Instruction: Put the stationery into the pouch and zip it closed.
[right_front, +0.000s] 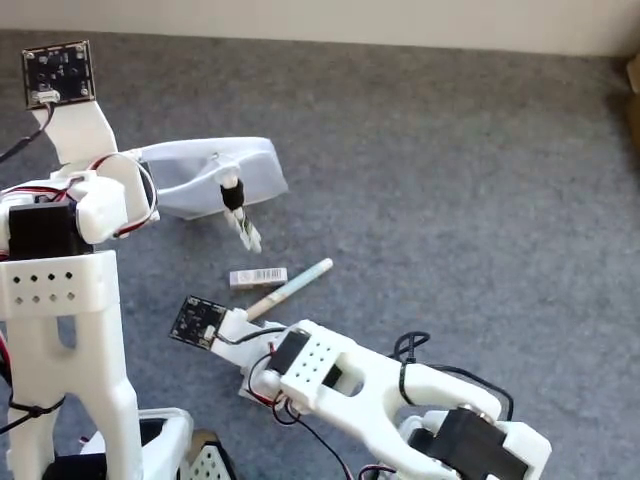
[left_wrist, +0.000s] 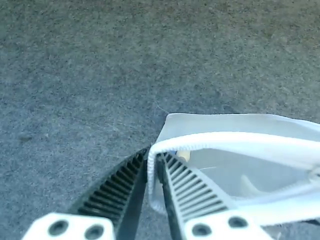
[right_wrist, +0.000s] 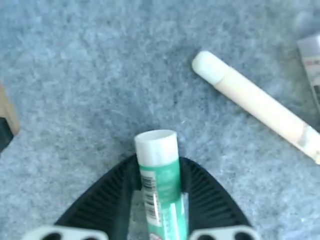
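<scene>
The left pincer (left_wrist: 152, 159) is clamped on the zipper edge of the translucent white zip pouch (right_front: 205, 172), which lies on the grey felt-like tabletop (right_front: 450, 180) beside the left arm. We judge the pouch soft and floppy. Its mouth will likely sag unless it is held by that stiffer hem.

The right pincer (right_wrist: 157, 162) is closed around the green-and-white glue stick (right_wrist: 159, 180). We judge the stick light, rigid and smooth, so a grip across the middle of its body suits it.

Between the arms lie a cream capped pen (right_front: 290, 286) and a small white block (right_front: 258, 277), just beside each other. Both look light and stiff.

The stick and the block carry barcodes, and the remaining print is too small for us to read.
</scene>
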